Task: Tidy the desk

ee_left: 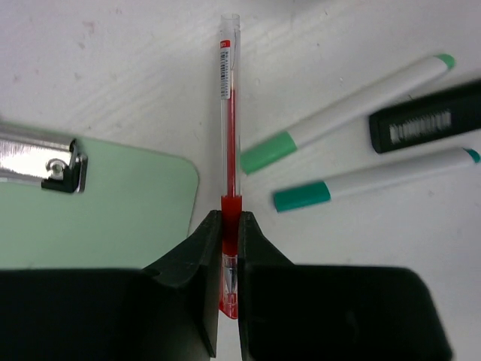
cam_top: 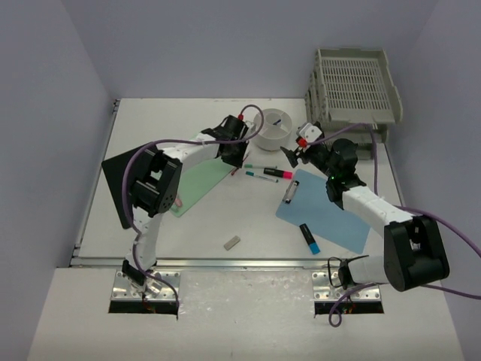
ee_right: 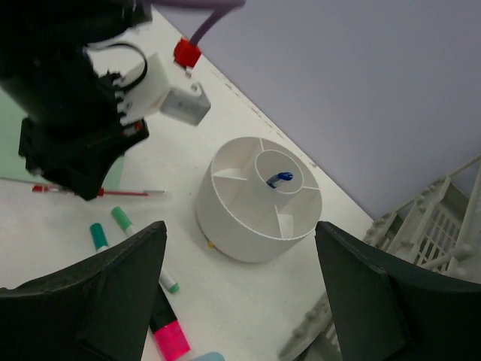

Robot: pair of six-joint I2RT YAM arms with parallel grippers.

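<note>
Clenching on a red pen point(ee_left: 230, 113), my left fingers point(ee_left: 213, 244) are pinching its red grip section from both sides, and the clear barrel is running straight out ahead of them. I cannot tell whether the pen is lifted. The rounded corner of a green clipboard point(ee_left: 105, 218) is lying just beside them on my left. On my right, near the barrel but apart from it, a first green-capped marker point(ee_left: 342, 116) and a second green-capped marker point(ee_left: 376, 180) are fanning away, with a pink highlighter point(ee_left: 425, 120) between them. Bare white is showing beyond the pen's tip.

My right fingers point(ee_right: 139, 259) are hanging released and wide apart, gripping nothing, above the surface point(cam_top: 188, 233). A white round organizer point(ee_right: 259, 199) is showing in their gap, with one small blue thing point(ee_right: 279, 179) in its centre well.

Counting outward, I am seeing two clipboards, the green one and a blue clipboard point(cam_top: 331, 214), two green-capped markers, one highlighter, one red pen, one blue-capped marker point(cam_top: 309, 238) lying at the blue clipboard's front edge, one grey eraser point(cam_top: 232, 242), one organizer, and one black board point(cam_top: 116, 180) at the left edge, partly hidden by my arm.

The widest open stretch is lying along the front between the two clipboards, holding only the eraser. Stacked grey trays point(cam_top: 353, 94) are filling the back right corner. The surface is stretching white and flat under all of this, with a metal rail running along its near edge and pale lilac walls closing three sides.
</note>
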